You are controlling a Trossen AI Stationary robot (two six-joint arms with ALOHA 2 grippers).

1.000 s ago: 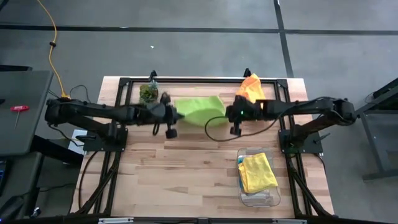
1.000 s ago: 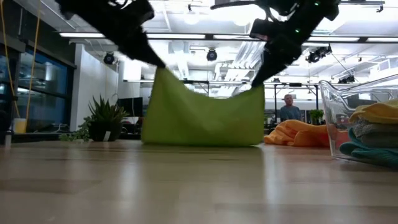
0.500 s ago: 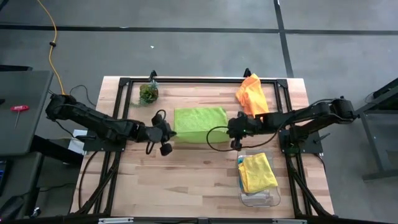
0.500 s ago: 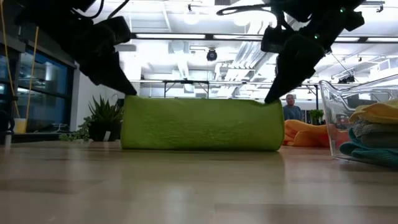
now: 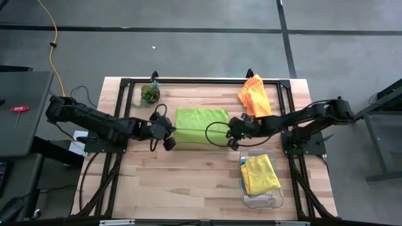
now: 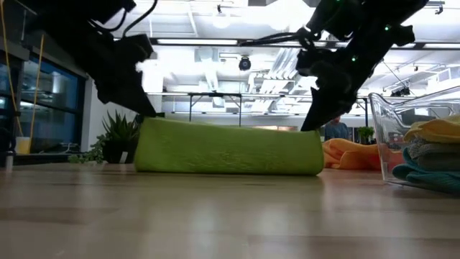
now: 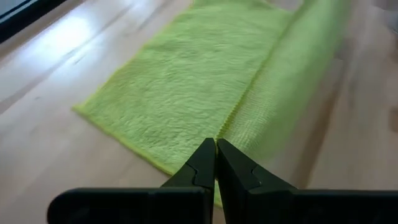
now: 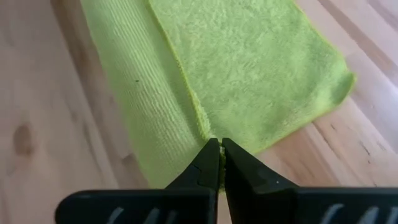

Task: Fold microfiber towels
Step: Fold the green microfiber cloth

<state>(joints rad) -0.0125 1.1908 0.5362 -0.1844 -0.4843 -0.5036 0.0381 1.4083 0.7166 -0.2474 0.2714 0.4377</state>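
Left gripper (image 5: pixel 168 129) fingers (image 7: pixel 202 165) pinched shut on the green towel (image 5: pixel 201 125), at the corner of its folded-over flap on the left end. Right gripper (image 5: pixel 235 129) same deal: fingers (image 8: pixel 211 163) clamped on the matching flap corner at the towel's right end. Both sit low over the towel's near edge, flap edge still well short of the lower layer's far edge.

Towel lies mid-bench, only partly folded, its flap still held up off the table. Long axis runs left-right between the two grippers; the folded spine looks like the near long side, open edges facing the far side of the bench.

Risks as I read it:
- Fingers open unevenly or lift with fibres snagged → flap drags back, edges go skew.
- Either arm pulls outward along the long axis → top layer slides off the bottom one.
- Fold crease looks puffy in the low view → may spring open once let go.

Beyond the green towel: orange towel (image 5: pixel 254 94) at far right, clear bin (image 5: pixel 271 199) with yellow towel (image 5: pixel 259 173) near right.
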